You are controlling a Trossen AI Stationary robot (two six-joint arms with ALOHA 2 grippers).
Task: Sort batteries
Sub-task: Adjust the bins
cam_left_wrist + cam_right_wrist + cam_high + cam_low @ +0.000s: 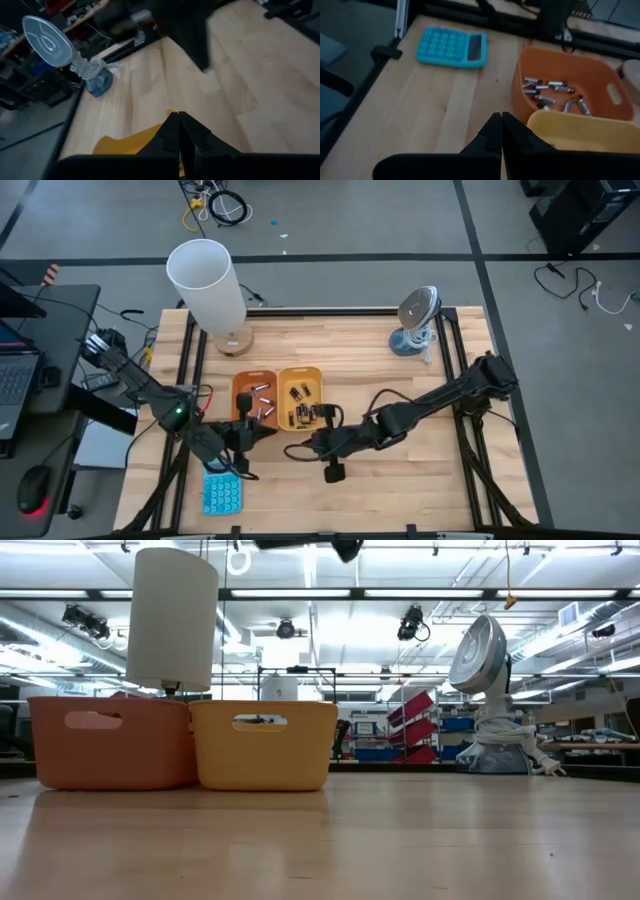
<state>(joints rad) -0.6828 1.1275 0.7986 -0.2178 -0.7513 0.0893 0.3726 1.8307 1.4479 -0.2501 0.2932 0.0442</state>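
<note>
Wooden tabletop [430, 470] carries two trays set touching: one orange tray [254, 399] and one yellow tray [301, 397]. I count roughly seven silvery batteries [551, 93] in the orange tray and a few dark batteries [303, 412] in the yellow. One blue calculator [222, 493] lies nearby. My left gripper [243, 433] and right gripper [322, 414] hover with fingers pressed together, holding nothing.

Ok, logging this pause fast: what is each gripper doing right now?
Left gripper: shut, holding nothing, just short of the yellow tray.
Right gripper: shut, holding nothing, near the yellow tray's rim, with the orange tray beyond.
</note>
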